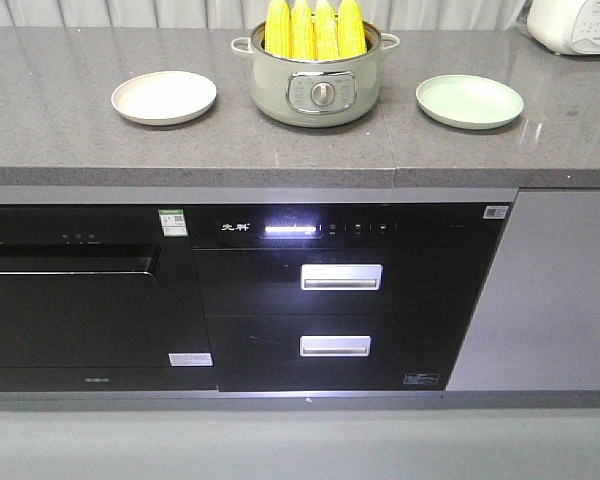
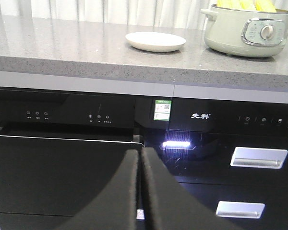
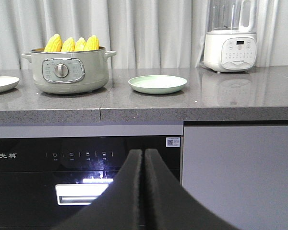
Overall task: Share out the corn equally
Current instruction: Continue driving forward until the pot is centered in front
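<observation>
One cream plate point(image 1: 164, 97) sits on the grey countertop point(image 1: 60, 130) at 9 o'clock from the single pale-green electric pot point(image 1: 315, 90). The pot's dial faces the front. Four corn cobs point(image 1: 313, 30) stand in the pot side by side. Their long axes are upright and their tapered tips point to 12 o'clock, well above the rim. One mint-green plate point(image 1: 469, 101) lies at 3 o'clock from the pot. One white blender point(image 3: 229, 50) stands further right, at the back of the counter. Neither plate holds any corn. Below the counter, a black cabinet front carries two silver drawer handles, one above the other.

Both arms hang low, in front of the cabinets. The left gripper point(image 2: 140, 158) has its two black fingers pressed flat together with nothing between them. The corn is well apart from it, up at 1 o'clock. The right gripper point(image 3: 144, 158) is clenched the same way, also with nothing in it, and the cobs are well apart from it, at 11 o'clock.
</observation>
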You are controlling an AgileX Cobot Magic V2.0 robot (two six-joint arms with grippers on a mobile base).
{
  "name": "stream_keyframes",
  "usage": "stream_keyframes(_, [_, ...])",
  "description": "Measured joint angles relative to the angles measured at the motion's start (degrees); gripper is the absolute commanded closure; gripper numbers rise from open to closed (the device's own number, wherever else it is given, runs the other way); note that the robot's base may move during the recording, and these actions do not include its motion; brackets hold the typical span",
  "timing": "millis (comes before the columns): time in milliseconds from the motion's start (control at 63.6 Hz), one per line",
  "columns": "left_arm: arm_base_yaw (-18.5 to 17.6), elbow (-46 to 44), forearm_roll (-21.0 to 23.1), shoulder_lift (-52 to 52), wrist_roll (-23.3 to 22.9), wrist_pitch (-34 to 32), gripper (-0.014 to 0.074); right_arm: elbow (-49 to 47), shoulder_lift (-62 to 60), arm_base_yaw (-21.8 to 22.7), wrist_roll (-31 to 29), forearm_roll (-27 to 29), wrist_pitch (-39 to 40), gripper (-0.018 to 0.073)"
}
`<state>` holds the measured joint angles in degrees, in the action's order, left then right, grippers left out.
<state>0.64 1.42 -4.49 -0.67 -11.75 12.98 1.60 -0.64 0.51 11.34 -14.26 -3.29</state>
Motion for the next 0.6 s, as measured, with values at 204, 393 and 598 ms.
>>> stream_keyframes(204, [0.0,0.0,0.0,0.0,0.0,0.0,0.0602,0.0,0.0,0.0,0.0,0.0,0.0,0.0561])
stream_keyframes(393, [0.0,0.0,0.0,0.0,0.0,0.0,0.0602,0.0,0.0,0.0,0.0,0.0,0.0,0.0561])
stream_keyframes(598, [0.0,0.0,0.0,0.0,0.0,0.0,0.0602,0.0,0.0,0.0,0.0,0.0,0.0,0.0561])
